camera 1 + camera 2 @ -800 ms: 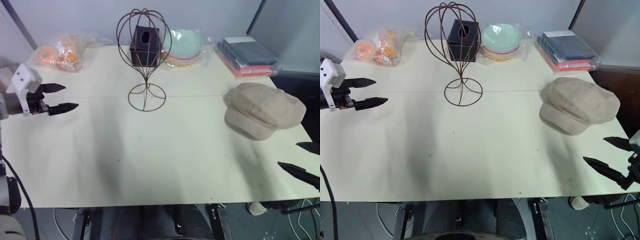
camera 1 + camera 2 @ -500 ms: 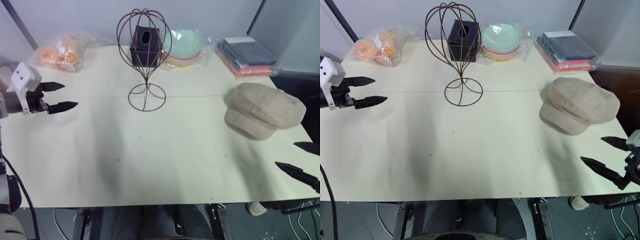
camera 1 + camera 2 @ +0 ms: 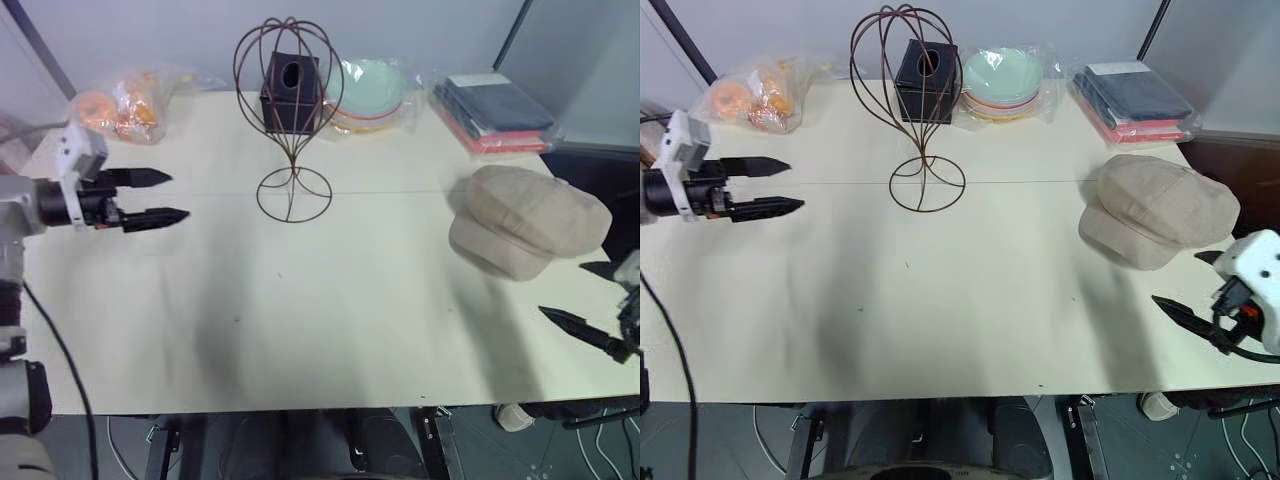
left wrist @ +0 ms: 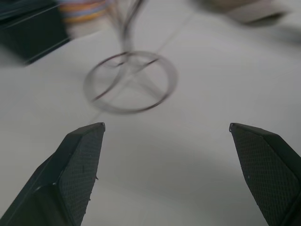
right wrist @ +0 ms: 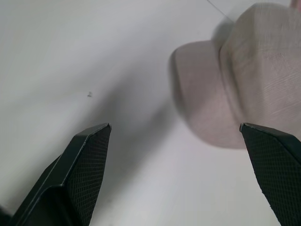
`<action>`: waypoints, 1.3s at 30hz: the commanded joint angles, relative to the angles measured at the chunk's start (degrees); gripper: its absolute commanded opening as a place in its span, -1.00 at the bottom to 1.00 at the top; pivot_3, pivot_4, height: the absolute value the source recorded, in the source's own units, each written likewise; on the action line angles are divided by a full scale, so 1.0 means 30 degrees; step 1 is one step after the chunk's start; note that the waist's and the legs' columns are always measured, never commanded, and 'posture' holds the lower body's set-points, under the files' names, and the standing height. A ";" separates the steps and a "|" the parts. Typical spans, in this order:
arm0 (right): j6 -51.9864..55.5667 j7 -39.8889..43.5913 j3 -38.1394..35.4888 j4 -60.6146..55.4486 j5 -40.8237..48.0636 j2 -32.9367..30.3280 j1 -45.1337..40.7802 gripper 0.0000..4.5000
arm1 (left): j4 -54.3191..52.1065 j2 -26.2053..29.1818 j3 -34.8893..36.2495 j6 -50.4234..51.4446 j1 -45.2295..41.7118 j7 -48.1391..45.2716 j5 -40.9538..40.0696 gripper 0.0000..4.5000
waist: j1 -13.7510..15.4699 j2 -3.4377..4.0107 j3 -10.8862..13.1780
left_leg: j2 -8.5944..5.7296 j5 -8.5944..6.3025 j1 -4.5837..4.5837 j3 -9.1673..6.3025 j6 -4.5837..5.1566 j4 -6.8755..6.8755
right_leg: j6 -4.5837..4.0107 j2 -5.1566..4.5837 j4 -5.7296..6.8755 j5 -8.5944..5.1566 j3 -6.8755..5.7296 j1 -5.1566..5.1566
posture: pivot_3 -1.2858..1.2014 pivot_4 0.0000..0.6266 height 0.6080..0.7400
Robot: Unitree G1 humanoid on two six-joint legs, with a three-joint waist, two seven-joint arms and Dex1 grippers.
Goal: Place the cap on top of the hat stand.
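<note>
Beige newsboy cap (image 3: 528, 221) flat on the cream table (image 3: 330, 300), well to the right of the wire hat stand (image 3: 291, 120), brim toward the stand. Stand upright, bare, just in front of a dark tissue box (image 3: 290, 92). Left gripper (image 3: 160, 196) hovering left of the stand, fingers spread wide, holding nothing. Right gripper (image 3: 1190, 290) near the cap, right of the stand, likewise wide and empty.
</note>
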 commanded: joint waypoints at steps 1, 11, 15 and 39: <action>0.1159 -0.2626 0.2189 -0.2106 -0.1647 -0.0406 -0.1009 1.00 | -0.3886 -0.0079 0.0189 0.2169 0.0525 -0.0100 -0.2156 0.98 | -0.0004 0.0001 -0.0001 | -0.0002 0.0000 0.0001 -0.0001 0.0000 0.0004 | -0.0001 0.0001 0.0003 0.0000 0.0000 0.0000 | 0.03 -0.52 1.00; 0.2189 -1.0368 1.4782 -0.1006 -1.0904 -0.0030 -0.5362 1.00 | -0.7962 -0.1670 -0.1325 0.4242 0.0373 0.0756 -0.4255 0.98 | 0.0024 0.0000 -0.0005 | -0.0032 0.0002 -0.0001 -0.0001 0.0000 0.0049 | -0.0070 0.0003 0.0027 -0.0038 0.0008 -0.0005 | 0.03 -0.52 1.00; 0.1731 -1.1674 1.7566 0.1979 -1.3433 0.1020 -0.7644 1.00 | -0.8381 -0.2161 -0.1717 0.4418 0.0067 0.1176 -0.4428 0.98 | -0.0023 0.0005 -0.0005 | -0.0040 0.0003 -0.0008 0.0003 0.0001 0.0050 | -0.0066 0.0005 0.0031 -0.0035 0.0014 -0.0016 | 0.03 -0.52 1.00; -0.4016 -1.2351 1.8871 1.1773 -1.6743 0.5134 -1.1857 -0.97 | -0.9726 -0.2259 -0.0677 0.5520 0.0206 0.3932 -0.5941 1.00 | -0.0116 -0.0098 -0.0067 | -0.0042 0.0009 0.0061 -0.0007 -0.0005 0.0114 | -0.0014 0.0014 0.0226 -0.0007 0.0025 -0.0008 | 0.03 -0.52 1.00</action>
